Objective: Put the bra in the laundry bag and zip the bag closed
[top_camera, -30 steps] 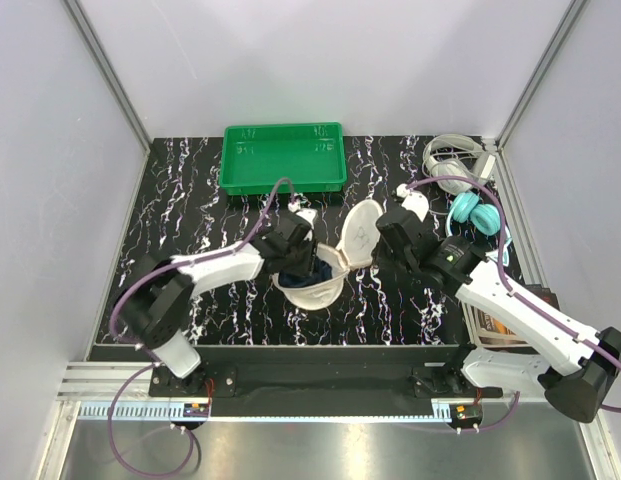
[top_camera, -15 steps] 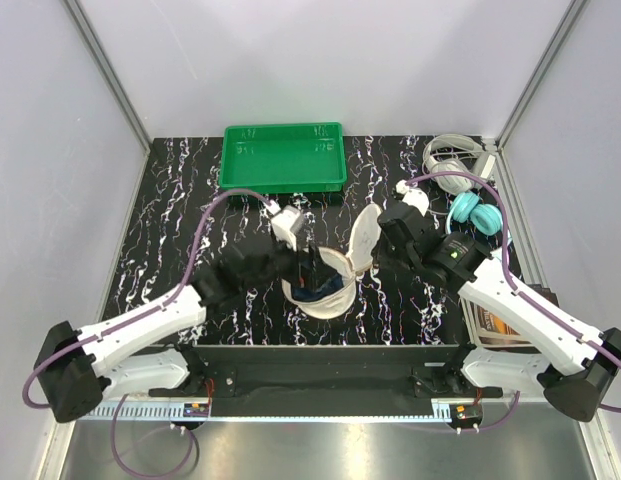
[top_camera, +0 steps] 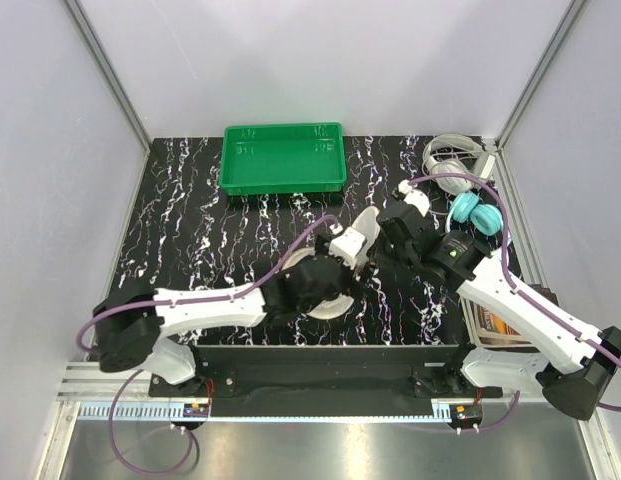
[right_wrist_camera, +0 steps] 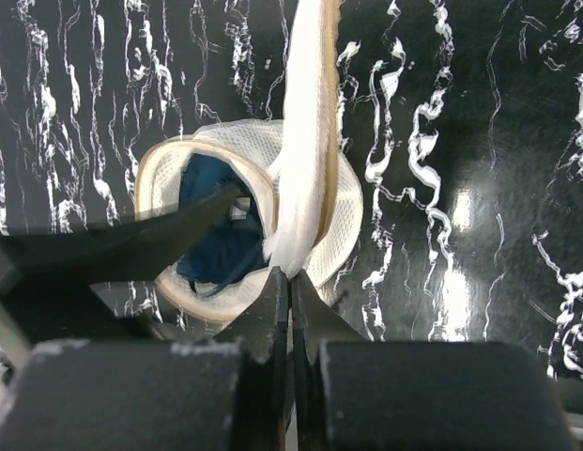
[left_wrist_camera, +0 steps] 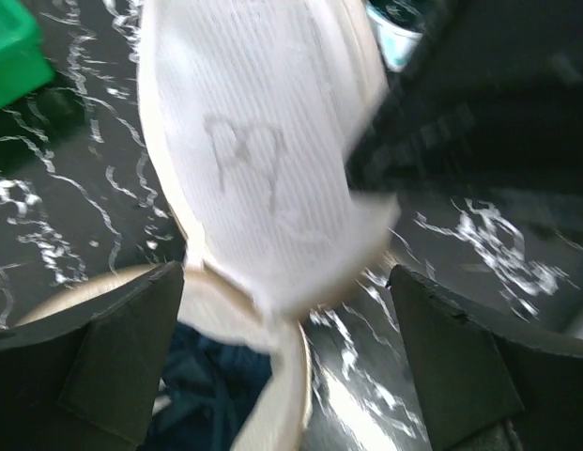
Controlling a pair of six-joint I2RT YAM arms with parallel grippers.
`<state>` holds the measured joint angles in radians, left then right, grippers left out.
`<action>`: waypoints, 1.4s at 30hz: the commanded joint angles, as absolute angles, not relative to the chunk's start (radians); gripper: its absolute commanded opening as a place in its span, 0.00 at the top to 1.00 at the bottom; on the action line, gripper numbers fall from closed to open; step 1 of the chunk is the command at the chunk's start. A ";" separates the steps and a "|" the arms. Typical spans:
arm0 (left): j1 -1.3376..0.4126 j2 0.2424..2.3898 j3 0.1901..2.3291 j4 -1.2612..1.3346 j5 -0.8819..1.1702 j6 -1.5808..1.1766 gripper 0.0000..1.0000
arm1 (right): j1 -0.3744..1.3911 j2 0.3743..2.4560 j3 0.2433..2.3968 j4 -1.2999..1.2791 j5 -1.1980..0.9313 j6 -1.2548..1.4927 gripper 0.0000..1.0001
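Observation:
The cream mesh laundry bag [top_camera: 335, 304] lies open mid-table. Its round lid [top_camera: 364, 230] stands upright, with the eyeglasses mark [left_wrist_camera: 242, 160] facing the left wrist camera. My right gripper [right_wrist_camera: 291, 278] is shut on the lid's lower edge and holds it up. The navy bra [right_wrist_camera: 211, 235] is bunched inside the bag, also seen as bra fabric [left_wrist_camera: 207, 395] below the rim. My left gripper [left_wrist_camera: 283, 282] is open wide just over the bag's rim beside the lid, its fingers [left_wrist_camera: 113, 357] empty. From above, the left gripper [top_camera: 345, 272] covers most of the bag.
A green plastic tray [top_camera: 283, 158] sits at the back. Teal headphones [top_camera: 475, 212] and a white headset with cable [top_camera: 452, 160] lie at the back right. A printed packet [top_camera: 495, 325] lies under the right arm near the front edge.
My left gripper opened and let go of the bra inside the bag, then shifted right toward the upright lid. The right gripper kept its hold on the lid.

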<state>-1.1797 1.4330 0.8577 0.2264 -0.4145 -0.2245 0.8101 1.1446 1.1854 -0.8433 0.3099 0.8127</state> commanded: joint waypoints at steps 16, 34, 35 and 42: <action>-1.025 1.286 0.776 0.322 -0.233 -0.501 1.00 | 0.793 0.956 1.132 -0.884 0.290 0.827 0.43; -1.034 0.941 0.309 0.720 -0.423 -1.071 1.00 | 0.762 1.060 0.876 -0.396 -0.026 0.697 0.00; -1.034 0.916 0.298 0.709 -0.454 -1.092 1.00 | 0.753 1.058 0.864 -0.382 -0.034 0.692 0.00; -1.034 0.804 0.247 0.650 -0.517 -1.172 1.00 | 0.672 1.078 0.719 -0.025 -0.316 0.710 0.05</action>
<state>-1.0294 0.8371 0.2581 0.6178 -0.4305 -1.1030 0.6979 1.0580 0.7555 -0.2825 -0.1280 0.7189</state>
